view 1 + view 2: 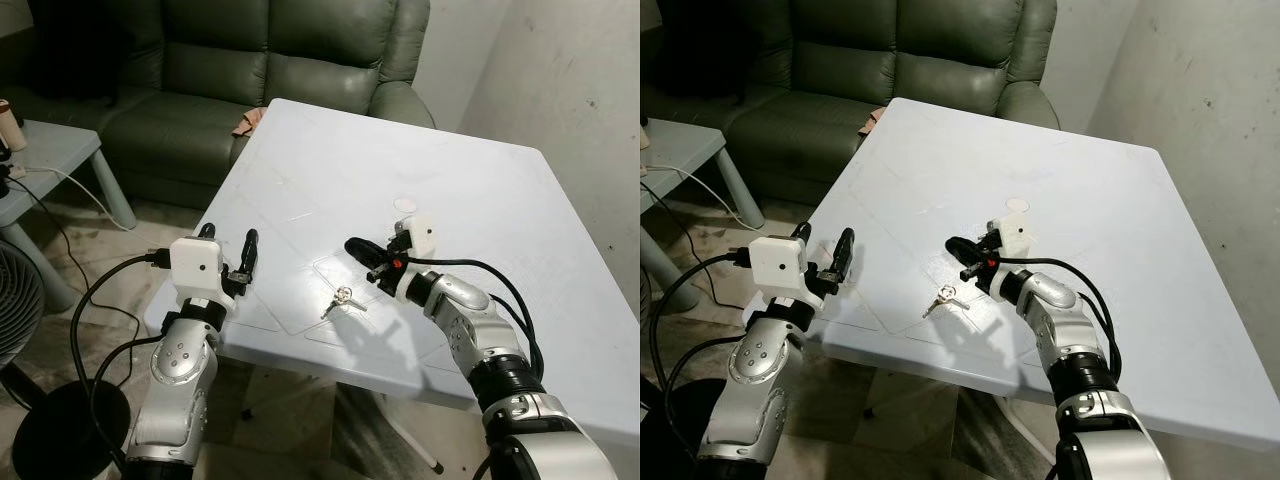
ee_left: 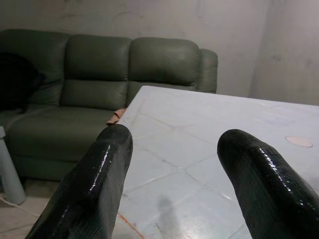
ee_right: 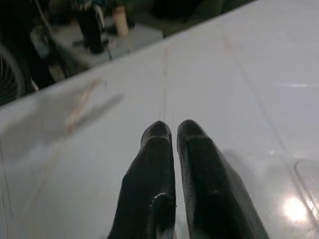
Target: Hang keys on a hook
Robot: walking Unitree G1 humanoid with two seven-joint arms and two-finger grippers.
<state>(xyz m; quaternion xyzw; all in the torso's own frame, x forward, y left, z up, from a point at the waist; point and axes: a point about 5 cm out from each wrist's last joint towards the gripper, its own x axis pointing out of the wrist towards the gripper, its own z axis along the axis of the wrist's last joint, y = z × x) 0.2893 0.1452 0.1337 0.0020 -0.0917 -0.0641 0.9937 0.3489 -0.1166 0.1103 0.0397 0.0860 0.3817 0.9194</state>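
A small bunch of silver keys (image 1: 342,299) lies flat on the white table (image 1: 480,190), near its front edge. My right gripper (image 1: 353,246) hovers just beyond and to the right of the keys, its fingers (image 3: 159,164) shut together with nothing between them. My left gripper (image 1: 230,240) is raised at the table's front left corner, open and empty; its two fingers (image 2: 94,184) stand wide apart in the left wrist view. No hook is in sight.
A round white sticker (image 1: 405,204) sits on the table past the right gripper. A dark green sofa (image 1: 230,70) stands behind the table. To the left are a pale side table (image 1: 50,160), a fan (image 1: 15,310) and black cables (image 1: 110,290).
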